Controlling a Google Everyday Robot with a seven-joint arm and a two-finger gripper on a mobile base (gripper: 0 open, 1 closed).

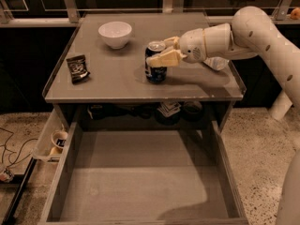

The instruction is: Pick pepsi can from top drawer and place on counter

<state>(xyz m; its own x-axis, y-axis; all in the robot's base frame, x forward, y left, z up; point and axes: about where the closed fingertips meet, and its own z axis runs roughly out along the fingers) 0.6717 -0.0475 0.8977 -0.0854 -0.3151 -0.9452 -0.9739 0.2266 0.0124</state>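
The pepsi can (155, 71), dark blue with a silver top, stands upright on the grey counter (117, 83), right of its middle. My gripper (158, 51) reaches in from the right, one finger across the can's front and the other behind its top, opening around the can. The top drawer (140, 186) is pulled out below the counter, and its grey floor shows nothing in it.
A white bowl (115, 33) sits at the counter's back left and a dark snack packet (77, 68) at its left edge. A clear bottle (216, 63) lies behind my arm. A pale side bin with a cup (58, 139) hangs left of the drawer.
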